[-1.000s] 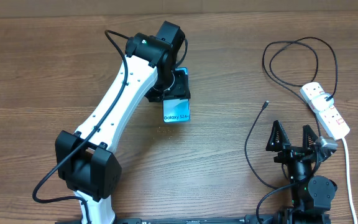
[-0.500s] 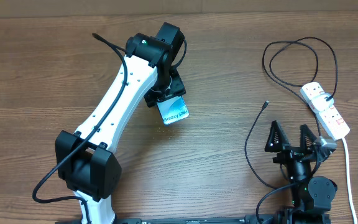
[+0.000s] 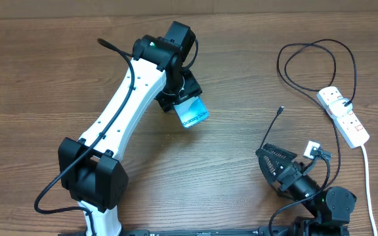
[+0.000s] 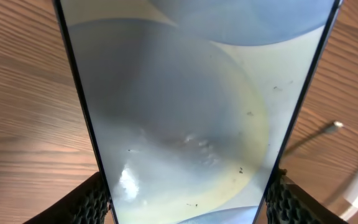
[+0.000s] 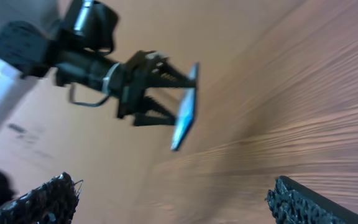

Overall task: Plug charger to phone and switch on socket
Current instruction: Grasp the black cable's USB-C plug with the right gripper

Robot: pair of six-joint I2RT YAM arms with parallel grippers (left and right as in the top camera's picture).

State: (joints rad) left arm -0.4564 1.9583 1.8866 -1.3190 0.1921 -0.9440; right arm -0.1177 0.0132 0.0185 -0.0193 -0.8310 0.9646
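Note:
My left gripper (image 3: pixel 185 99) is shut on the phone (image 3: pixel 193 113), holding it clear of the table with its free end tilted toward the right. In the left wrist view the light blue screen of the phone (image 4: pixel 179 106) fills the frame between the mesh fingers (image 4: pixel 95 202). The charger is a thin black cable whose plug (image 3: pixel 280 110) lies on the wood, apart from the phone; the plug (image 4: pixel 335 126) also shows past the phone's edge. The white socket (image 3: pixel 344 117) lies at the right. My right gripper (image 3: pixel 268 160) is open and empty, turned leftward, and its camera sees the phone (image 5: pixel 184 121).
The charger's cable loops (image 3: pixel 314 49) behind the socket at the far right. A thick white cord (image 3: pixel 369 187) runs from the socket toward the front edge. The left arm (image 3: pixel 123 105) stretches diagonally across the left half of the wooden table (image 3: pixel 254 78).
The left gripper has twisted the phone, so its free end now points slightly right of the front instead of straight toward it. The right gripper has swung from facing away to facing left.

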